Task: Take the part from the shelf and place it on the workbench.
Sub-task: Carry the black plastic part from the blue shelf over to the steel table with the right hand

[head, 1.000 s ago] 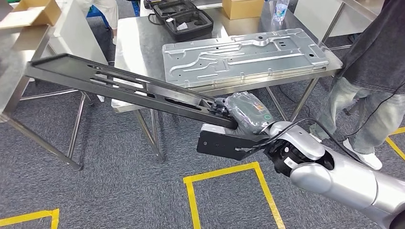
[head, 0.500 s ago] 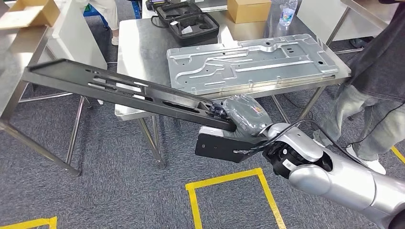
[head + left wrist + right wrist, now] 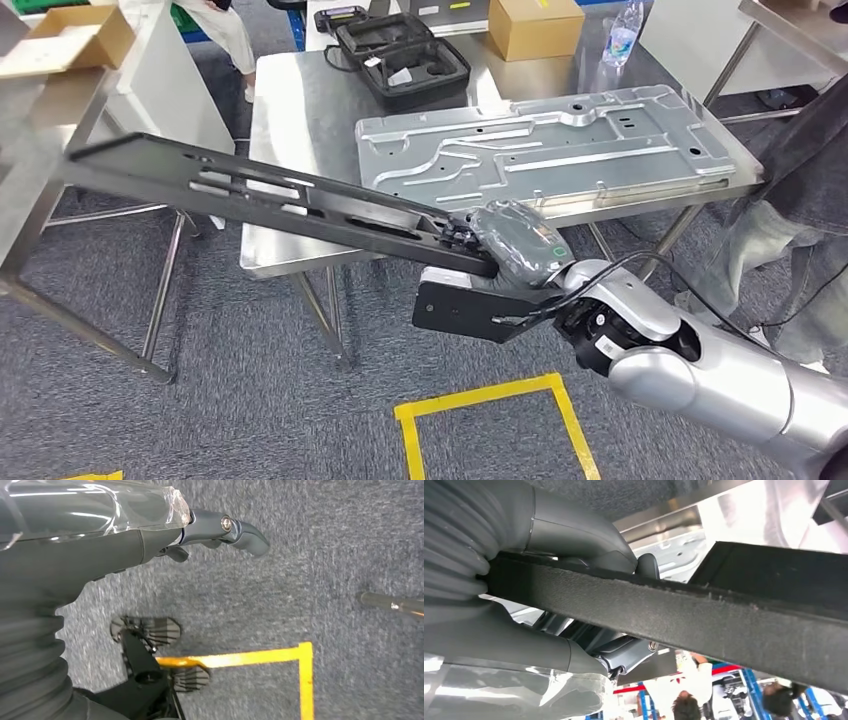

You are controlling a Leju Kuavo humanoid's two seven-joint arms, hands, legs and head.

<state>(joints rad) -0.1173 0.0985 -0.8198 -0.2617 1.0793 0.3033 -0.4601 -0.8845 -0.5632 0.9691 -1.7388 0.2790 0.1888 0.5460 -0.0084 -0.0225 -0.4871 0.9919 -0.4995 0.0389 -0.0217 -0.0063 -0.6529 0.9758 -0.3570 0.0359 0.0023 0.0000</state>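
Now the right hand (image 3: 500, 238), gripping the long black part (image 3: 270, 195), is carrying it toward the surface (image 3: 290, 110) at 12 o'clock, and next must lower it beside the metal panel (image 3: 550, 145); the left hand (image 3: 215, 530) hangs holding nothing, fingers apart.

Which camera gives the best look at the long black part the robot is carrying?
The head view: the black part shows end to end, its slots visible, gripped at one end by the right hand short of the workbench. The right wrist view shows just a close stretch of its edge inside the hand. The left wrist view looks at carpet.

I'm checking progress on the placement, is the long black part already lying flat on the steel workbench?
No, the right robot hand holds the long black part by one end, tilted in the air in front of the workbench.
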